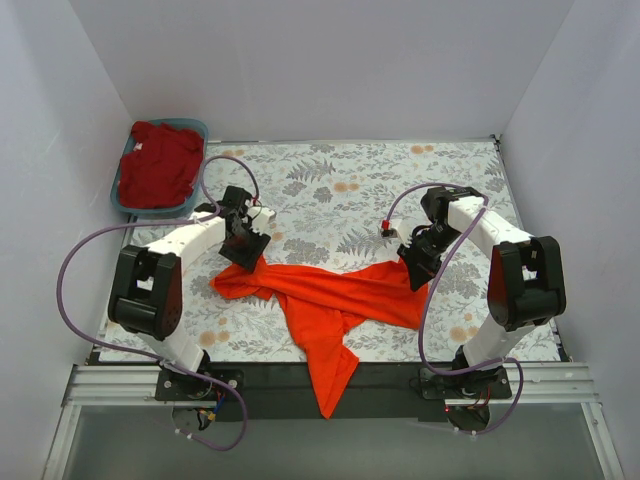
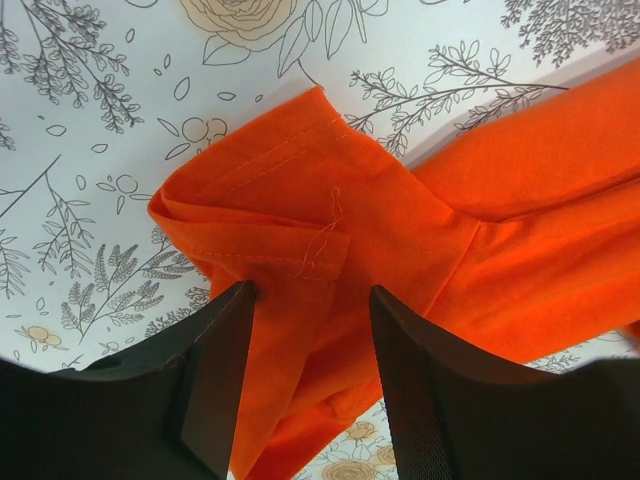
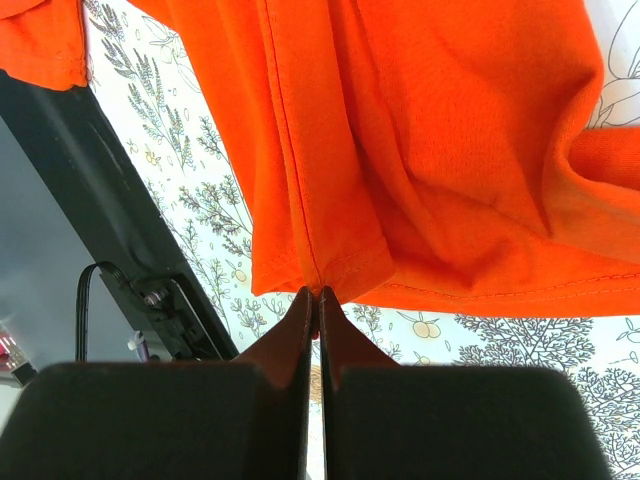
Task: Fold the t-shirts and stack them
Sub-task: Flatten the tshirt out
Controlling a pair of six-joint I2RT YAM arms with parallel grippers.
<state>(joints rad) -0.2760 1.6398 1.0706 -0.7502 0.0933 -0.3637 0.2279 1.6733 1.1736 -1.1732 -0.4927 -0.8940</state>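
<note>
1. The left gripper stands partly open. Its two dark fingers are apart, with a folded, stitched sleeve of the orange-red t-shirt in the gap below them. They do not clamp it.
2. The right gripper is closed, fingers pressed flat together. Their tips meet the shirt's hem, where a crease in the cloth runs down to them, so they seem to pinch its edge.
3. The orange-red t-shirt lies crumpled and stretched between the two grippers at the near middle of the table. One end hangs over the near edge between the arm bases.
4. Only the top view shows the crimson t-shirt, bunched in the blue bin at the far left corner, well apart from both arms. Only the wrist views show the hem stitching and how the fingers stand.
5. The table is covered in a pale cloth printed with grey leaves and orange flowers. A black rail runs along its near edge, and plain white walls enclose it on three sides. Purple cables loop from each arm.
</note>
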